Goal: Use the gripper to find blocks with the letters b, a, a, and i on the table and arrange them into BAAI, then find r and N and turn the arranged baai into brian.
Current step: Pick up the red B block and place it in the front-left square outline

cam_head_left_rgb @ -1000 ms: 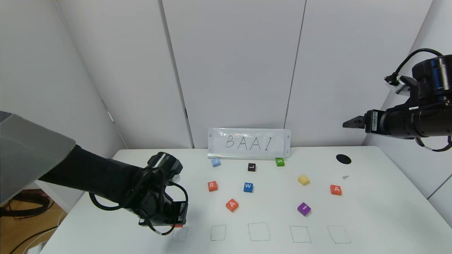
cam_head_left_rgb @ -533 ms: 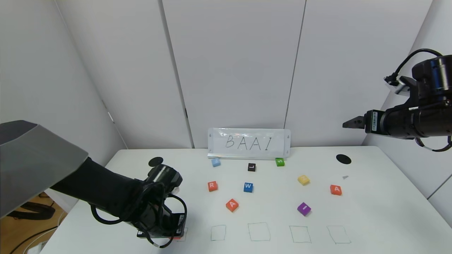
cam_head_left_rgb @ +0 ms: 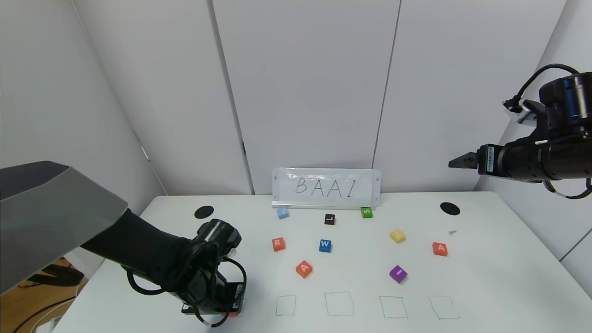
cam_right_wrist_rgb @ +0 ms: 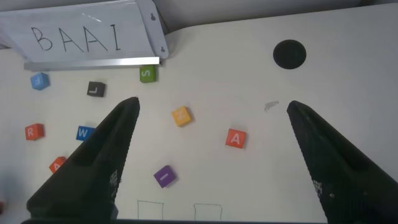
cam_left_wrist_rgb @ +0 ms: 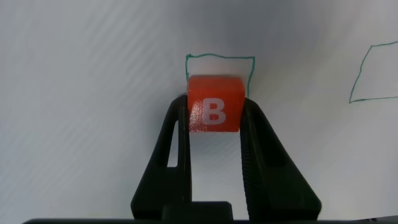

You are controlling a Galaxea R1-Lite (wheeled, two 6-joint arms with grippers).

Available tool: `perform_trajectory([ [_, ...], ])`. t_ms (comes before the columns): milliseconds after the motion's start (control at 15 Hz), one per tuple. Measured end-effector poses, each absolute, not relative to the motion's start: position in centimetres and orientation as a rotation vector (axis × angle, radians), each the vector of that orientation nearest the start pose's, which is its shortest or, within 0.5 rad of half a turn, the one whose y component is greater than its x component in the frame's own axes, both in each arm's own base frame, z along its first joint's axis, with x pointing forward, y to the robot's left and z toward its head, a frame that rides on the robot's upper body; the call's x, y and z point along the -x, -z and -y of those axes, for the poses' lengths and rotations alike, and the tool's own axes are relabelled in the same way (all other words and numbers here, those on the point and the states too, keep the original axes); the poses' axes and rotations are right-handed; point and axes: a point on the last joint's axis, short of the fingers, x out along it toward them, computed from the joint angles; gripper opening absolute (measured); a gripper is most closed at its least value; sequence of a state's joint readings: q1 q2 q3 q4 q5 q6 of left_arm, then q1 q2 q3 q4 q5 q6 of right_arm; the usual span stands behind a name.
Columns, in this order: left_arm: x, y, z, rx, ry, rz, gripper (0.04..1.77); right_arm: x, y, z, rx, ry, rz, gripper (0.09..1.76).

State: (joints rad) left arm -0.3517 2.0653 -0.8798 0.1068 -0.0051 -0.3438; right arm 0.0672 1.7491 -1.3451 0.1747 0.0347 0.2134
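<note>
My left gripper [cam_head_left_rgb: 227, 309] is low over the white table [cam_head_left_rgb: 485, 277] at the front left. It is shut on the orange-red B block [cam_left_wrist_rgb: 214, 93], with one finger [cam_left_wrist_rgb: 177, 134] on each side. The block sits at the near edge of the leftmost drawn square [cam_left_wrist_rgb: 221, 58]. One A block [cam_head_left_rgb: 304, 268] lies mid-table and the other A block [cam_head_left_rgb: 440, 249] lies at the right. The purple I block [cam_head_left_rgb: 398, 274] and the R block [cam_head_left_rgb: 278, 243] lie loose. My right gripper [cam_head_left_rgb: 455, 162] is open and raised at the far right, and its wrist view [cam_right_wrist_rgb: 212, 104] looks down on the table.
A white BAAI sign [cam_head_left_rgb: 326, 187] stands at the back. In front of it lie a light-blue block [cam_head_left_rgb: 282, 212], a black L [cam_head_left_rgb: 329, 218], a green S [cam_head_left_rgb: 366, 212], a blue W [cam_head_left_rgb: 325, 245] and a yellow block [cam_head_left_rgb: 397, 235]. Several drawn squares [cam_head_left_rgb: 339, 304] line the front edge. Two black spots [cam_head_left_rgb: 204, 212] mark the back corners.
My left gripper has moved down and toward the front edge with the B block, onto the leftmost square. The left black spot is now uncovered. The right arm has not moved.
</note>
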Motion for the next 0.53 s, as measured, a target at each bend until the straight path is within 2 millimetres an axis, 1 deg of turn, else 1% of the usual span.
perform_trajectory([
  [333,-28.76,-2.87,11.39,0.046,0.097,-1.311,0.52,-32.87,-23.98,-2.29,-0.198,-0.037,-0.587,1.71],
  [533,-28.77,-2.80,11.57,0.042,0.103,-1.306,0.52,-32.87,-23.99,-2.29,-0.198,-0.037,-0.586,1.71],
])
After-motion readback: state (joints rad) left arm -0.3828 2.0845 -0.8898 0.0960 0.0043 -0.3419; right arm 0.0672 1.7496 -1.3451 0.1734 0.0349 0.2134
